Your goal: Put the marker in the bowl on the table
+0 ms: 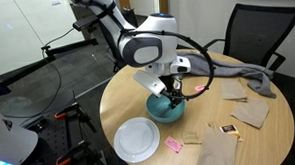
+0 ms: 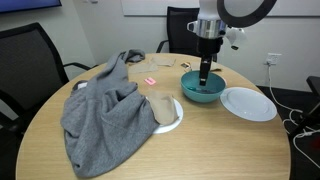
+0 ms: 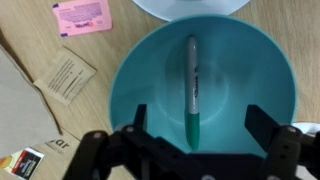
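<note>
Plainly the marker (image 3: 192, 85) lay inside the teal bowl (image 3: 140, 80), its print readable; the gripper (image 3: 200, 128) hovered above, fingers (image 3: 265, 128) spread wide, holding nothing. Black office chairs (image 2: 30, 50) ringed the light wood table (image 2: 210, 150).

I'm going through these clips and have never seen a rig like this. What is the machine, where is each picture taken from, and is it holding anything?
This is a single robot arm with a two-fingered gripper at its end. Two pictures come from cameras standing away from the round table, on different sides. The third comes from a camera on the wrist, looking straight down past the jaws. On the table lie a teal bowl, a white plate, a grey cloth, brown paper pieces and a pink scrap. The jaws stand wide open above the bowl and hold nothing. The marker lies inside the bowl.
</note>
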Motion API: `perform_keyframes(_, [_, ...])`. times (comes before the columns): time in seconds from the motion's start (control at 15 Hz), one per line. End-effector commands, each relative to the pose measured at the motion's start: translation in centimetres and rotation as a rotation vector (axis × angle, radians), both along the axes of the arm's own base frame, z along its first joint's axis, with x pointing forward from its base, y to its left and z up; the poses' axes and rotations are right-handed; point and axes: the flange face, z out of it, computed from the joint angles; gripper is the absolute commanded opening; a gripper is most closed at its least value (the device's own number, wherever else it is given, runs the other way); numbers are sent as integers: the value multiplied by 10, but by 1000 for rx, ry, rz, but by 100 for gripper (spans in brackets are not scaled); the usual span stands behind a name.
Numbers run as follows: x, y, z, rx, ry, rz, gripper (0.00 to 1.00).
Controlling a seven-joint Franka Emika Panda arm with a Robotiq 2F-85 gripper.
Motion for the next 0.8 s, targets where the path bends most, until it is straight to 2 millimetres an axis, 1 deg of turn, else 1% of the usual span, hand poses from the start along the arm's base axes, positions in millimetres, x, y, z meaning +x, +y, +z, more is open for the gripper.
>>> perform_keyframes(0.0, [1, 0, 0, 0, 0, 0, 100])
perform_keyframes(0.2, [2, 0, 2, -3, -10, -4, 100])
perform_keyframes(0.4, [4, 1, -1, -26, -45, 7, 100])
perform_keyframes(0.73, [7, 5, -11, -78, -94, 33, 100])
